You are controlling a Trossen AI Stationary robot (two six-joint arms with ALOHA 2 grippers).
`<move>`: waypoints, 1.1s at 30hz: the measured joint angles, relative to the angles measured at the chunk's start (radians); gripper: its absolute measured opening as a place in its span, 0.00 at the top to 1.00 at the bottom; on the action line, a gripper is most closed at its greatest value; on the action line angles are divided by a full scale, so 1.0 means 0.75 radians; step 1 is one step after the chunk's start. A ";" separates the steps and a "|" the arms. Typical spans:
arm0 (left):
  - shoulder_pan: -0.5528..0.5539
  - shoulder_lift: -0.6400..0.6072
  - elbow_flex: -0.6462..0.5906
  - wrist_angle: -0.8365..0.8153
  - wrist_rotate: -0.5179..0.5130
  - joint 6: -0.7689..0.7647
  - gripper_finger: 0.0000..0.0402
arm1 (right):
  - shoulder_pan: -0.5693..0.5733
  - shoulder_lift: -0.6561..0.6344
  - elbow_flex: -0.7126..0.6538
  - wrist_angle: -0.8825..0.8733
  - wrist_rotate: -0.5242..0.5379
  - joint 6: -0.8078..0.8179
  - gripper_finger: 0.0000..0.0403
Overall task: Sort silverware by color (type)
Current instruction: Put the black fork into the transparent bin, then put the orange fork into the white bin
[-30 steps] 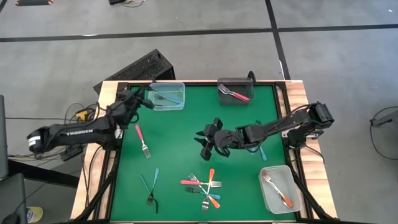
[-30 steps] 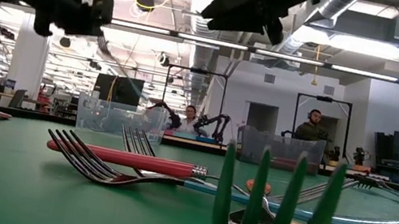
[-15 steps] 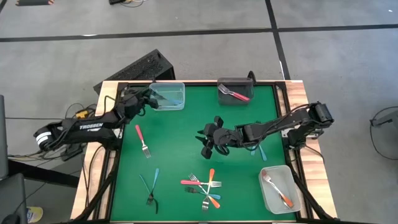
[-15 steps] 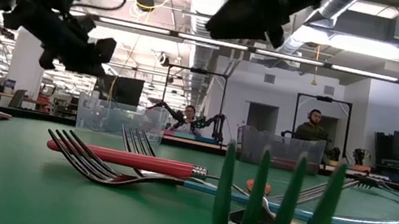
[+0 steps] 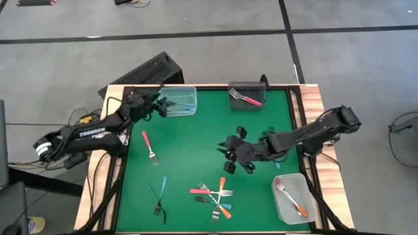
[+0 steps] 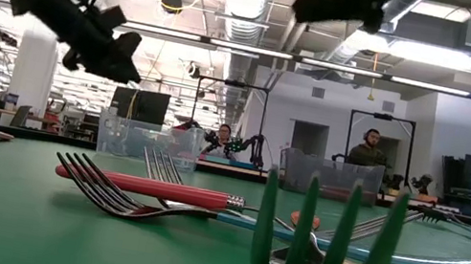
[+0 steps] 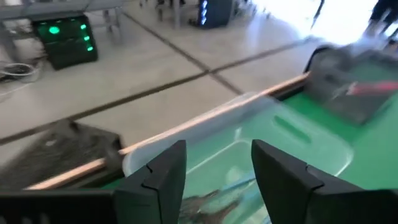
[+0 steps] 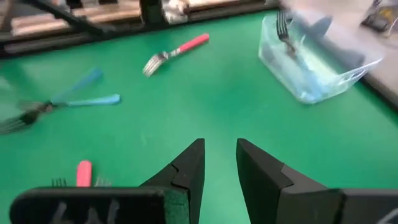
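Small forks lie flat on the green table: a red one (image 5: pixel 149 147) at the left, two blue ones (image 5: pixel 159 196) near the front, and a mixed pile of red, orange and blue ones (image 5: pixel 214 196) in front of my right gripper. My left gripper (image 5: pixel 159 104) is open and empty at the near left edge of the far clear tub (image 5: pixel 179 100), which holds a blue fork (image 5: pixel 181 105); its fingers (image 7: pixel 165 177) stand over the tub's rim (image 7: pixel 186 146). My right gripper (image 5: pixel 230 151) is open and empty above the table's middle, its fingers (image 8: pixel 189 168) over bare green.
A dark tub (image 5: pixel 247 96) at the far edge holds a red fork (image 5: pixel 248 99). A clear tub (image 5: pixel 292 198) at the near right holds an orange fork (image 5: pixel 295 203). A black box lies beyond the far left corner. Bare green lies between the red fork and my right gripper.
My left gripper has gone toward the table's right, up to the far clear tub. My right gripper has gone a little to the right. A blue fork has gone from my left gripper into the far clear tub.
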 joint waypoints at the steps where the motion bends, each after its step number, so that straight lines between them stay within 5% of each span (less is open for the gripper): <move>1: 0.000 -0.013 0.032 -0.087 -0.021 0.023 0.57 | 0.017 -0.022 0.001 -0.011 0.031 0.001 0.71; 6: 0.000 -0.043 0.159 -0.357 -0.055 0.052 0.55 | 0.089 -0.068 0.001 -0.101 0.143 0.024 0.71; 12: -0.068 -0.051 0.174 -0.367 0.218 0.023 0.55 | 0.095 0.048 -0.002 -0.185 0.133 -0.022 0.71; 16: -0.199 -0.048 0.175 -0.437 0.250 0.011 0.55 | 0.070 0.068 -0.001 -0.325 0.109 0.111 0.72; 25: -0.552 -0.060 0.175 -0.471 0.131 -0.091 0.55 | 0.097 -0.012 0.001 -0.968 0.143 0.789 0.77; 33: -0.891 -0.035 0.175 -0.493 -0.211 -0.181 0.55 | 0.145 0.001 -0.002 -1.351 0.016 1.242 0.77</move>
